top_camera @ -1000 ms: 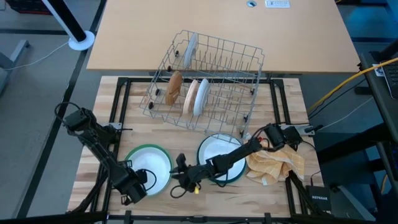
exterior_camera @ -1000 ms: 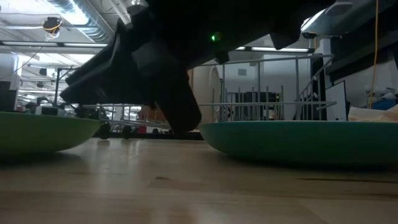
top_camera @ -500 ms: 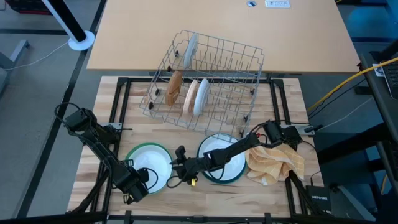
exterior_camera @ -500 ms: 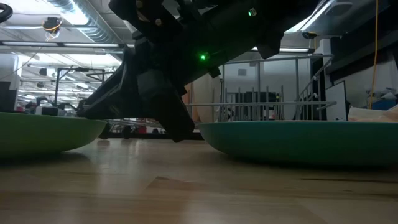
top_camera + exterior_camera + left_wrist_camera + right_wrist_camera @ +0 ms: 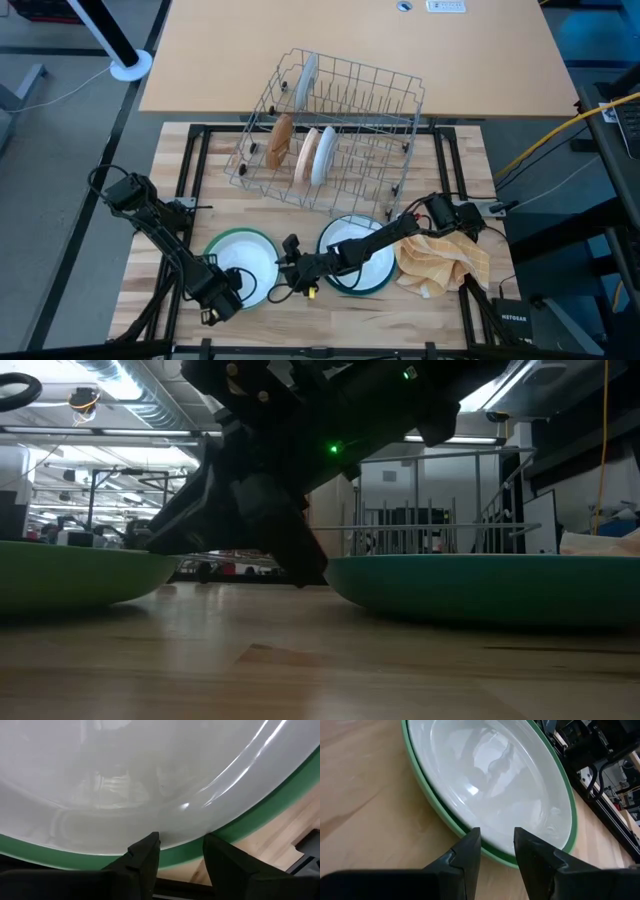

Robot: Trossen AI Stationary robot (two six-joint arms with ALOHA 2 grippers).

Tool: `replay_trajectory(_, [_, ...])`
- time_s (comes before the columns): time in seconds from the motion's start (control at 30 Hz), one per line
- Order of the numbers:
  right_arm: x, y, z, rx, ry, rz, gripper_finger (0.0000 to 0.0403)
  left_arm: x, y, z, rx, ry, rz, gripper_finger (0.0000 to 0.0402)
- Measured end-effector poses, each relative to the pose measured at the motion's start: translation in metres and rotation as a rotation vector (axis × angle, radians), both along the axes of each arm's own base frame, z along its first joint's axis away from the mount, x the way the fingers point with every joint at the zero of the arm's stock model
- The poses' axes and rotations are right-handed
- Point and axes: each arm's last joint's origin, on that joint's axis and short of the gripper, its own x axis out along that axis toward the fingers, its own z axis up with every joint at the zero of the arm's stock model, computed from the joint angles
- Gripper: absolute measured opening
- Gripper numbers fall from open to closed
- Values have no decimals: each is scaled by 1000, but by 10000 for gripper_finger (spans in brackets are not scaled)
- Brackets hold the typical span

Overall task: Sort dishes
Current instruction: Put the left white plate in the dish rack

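A white plate [image 5: 248, 262] lies in a green plate [image 5: 226, 240] at the near left of the wooden table. Another white plate [image 5: 352, 237] lies in a teal-blue plate [image 5: 377, 286] to its right. My left gripper [image 5: 179, 845] points down, open, over the green plate's near-left rim [image 5: 260, 815]. My right gripper [image 5: 496, 840] reaches in low between the two stacks, open, its fingers on either side of the green plate's right rim [image 5: 492, 851]. Whether either touches the rim does not show.
A grey wire rack [image 5: 385, 95] stands at the far middle, holding a brown plate [image 5: 280, 140], a tan plate [image 5: 309, 155] and white plates [image 5: 325, 155] on edge. A yellow checked cloth [image 5: 445, 262] lies bunched right of the teal-blue plate, under my right arm.
My right gripper has swung a little toward the table's far edge, closer to the green plate's right rim, and has tipped; it has stayed open. The green plate, with the white plate in it, has shifted slightly to the right and toward the far edge; the other plates have kept still.
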Motion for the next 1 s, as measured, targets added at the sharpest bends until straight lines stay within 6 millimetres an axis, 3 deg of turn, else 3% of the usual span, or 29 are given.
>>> replay_trajectory(0.57, [0,0,-2,-3,-4,-4,127,3,2,0,7,-47,-145,143])
replay_trajectory(1.0, [0,-1,-3,-16,-7,-24,127,6,5,-1,87,-156,-380,143])
